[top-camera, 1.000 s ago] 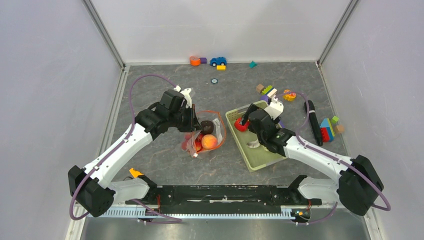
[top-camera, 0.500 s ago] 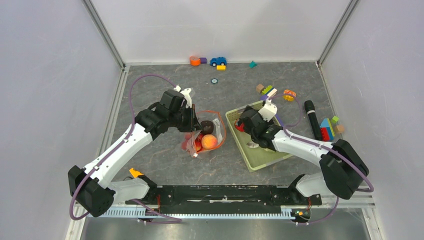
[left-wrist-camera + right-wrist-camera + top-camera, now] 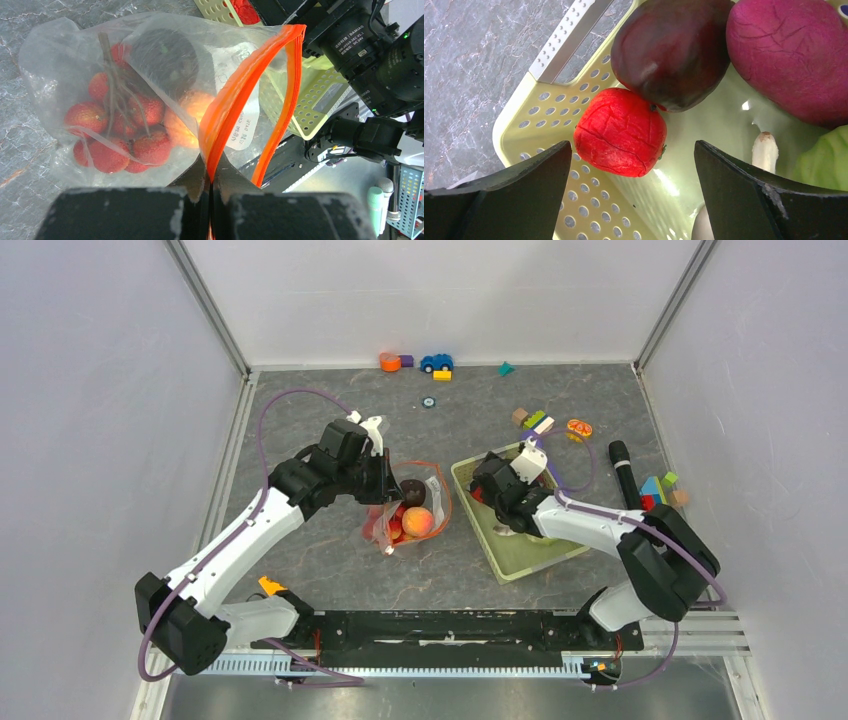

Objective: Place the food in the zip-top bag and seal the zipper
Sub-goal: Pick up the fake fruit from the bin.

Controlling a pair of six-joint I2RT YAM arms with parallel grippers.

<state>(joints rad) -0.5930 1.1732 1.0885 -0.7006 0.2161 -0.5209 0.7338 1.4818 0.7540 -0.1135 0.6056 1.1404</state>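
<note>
The clear zip-top bag (image 3: 405, 515) lies left of the green basket (image 3: 515, 558), its mouth open. In it are little red fruits (image 3: 107, 150), a dark plum (image 3: 165, 55) and a peach (image 3: 418, 523). My left gripper (image 3: 211, 182) is shut on the red-orange zipper strip (image 3: 235, 100) and holds the mouth up. My right gripper (image 3: 634, 200) is open just above the basket's far-left corner. A red strawberry (image 3: 620, 132) lies between its fingers. A dark plum (image 3: 671, 50), a purple fruit (image 3: 794, 55) and green cabbage (image 3: 826, 160) lie beside it.
Building blocks (image 3: 655, 495), a black cylinder (image 3: 622, 472) and small toys (image 3: 578, 427) lie right of the basket. A toy car (image 3: 436, 362) and blocks sit at the back wall. A white stem (image 3: 765, 150) lies in the basket.
My right gripper has moved left and down into the basket's left corner, over the strawberry. The left gripper and the bag have stayed put.
</note>
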